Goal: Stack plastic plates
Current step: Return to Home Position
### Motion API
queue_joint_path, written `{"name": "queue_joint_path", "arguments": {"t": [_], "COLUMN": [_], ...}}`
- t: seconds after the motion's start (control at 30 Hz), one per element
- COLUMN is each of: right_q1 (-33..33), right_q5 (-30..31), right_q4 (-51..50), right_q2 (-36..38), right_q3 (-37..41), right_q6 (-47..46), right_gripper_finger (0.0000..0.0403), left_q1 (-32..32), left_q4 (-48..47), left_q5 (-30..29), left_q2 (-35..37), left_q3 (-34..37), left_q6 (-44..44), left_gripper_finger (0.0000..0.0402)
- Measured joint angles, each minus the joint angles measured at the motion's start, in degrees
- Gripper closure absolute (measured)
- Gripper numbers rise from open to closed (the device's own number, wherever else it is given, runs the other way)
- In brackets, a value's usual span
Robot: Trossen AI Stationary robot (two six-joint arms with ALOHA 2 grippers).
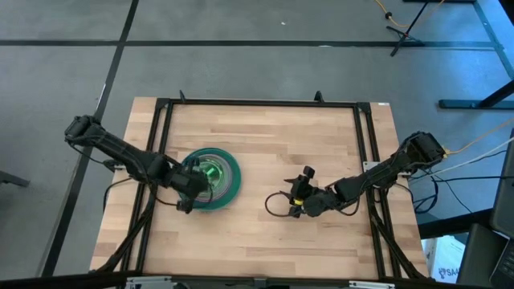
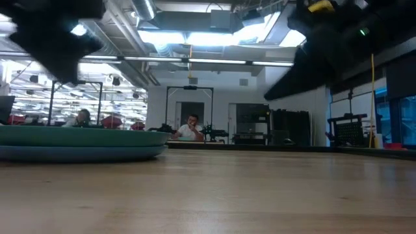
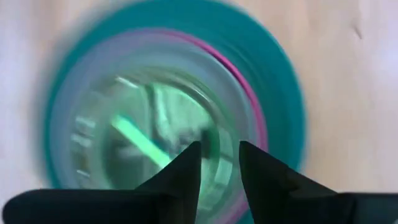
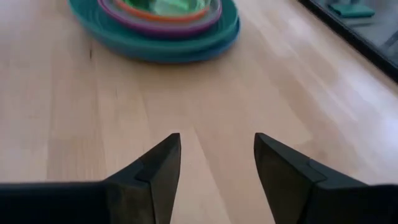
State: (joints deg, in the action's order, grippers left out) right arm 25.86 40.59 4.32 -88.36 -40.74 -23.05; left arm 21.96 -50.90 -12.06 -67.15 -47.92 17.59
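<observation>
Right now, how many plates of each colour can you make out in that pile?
blue plate: 1
dark green plate: 1
magenta plate: 1
orange plate: 1
lime plate: 1
Total: 5 rims told apart; more may nest hidden.
Left gripper hovers over the pile, right gripper sits apart from it; both open, empty.

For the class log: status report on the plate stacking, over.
Left gripper open, empty, above the plate stack. Right gripper open, empty, over the table. One stack, green plate topmost. Nothing blocking.
</observation>
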Motion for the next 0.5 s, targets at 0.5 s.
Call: {"name": "queue_joint_path", "arguments": {"t": [0.5], "right_q1": [-28.2], "right_q5": [-38.7], "right_q4": [4.5], "right_q2": [9.6], "right_q3": [4.1], "right_q6": [15.8], "right_gripper_finger": [0.033], "left_q1": [-8.6], "left_q4": [35.0], "left_q5": [-9.4], "left_q2": [36.7], "left_q3": [23.5], "left_q6": [-11.1], "left_gripper_finger": [0.0319]}}
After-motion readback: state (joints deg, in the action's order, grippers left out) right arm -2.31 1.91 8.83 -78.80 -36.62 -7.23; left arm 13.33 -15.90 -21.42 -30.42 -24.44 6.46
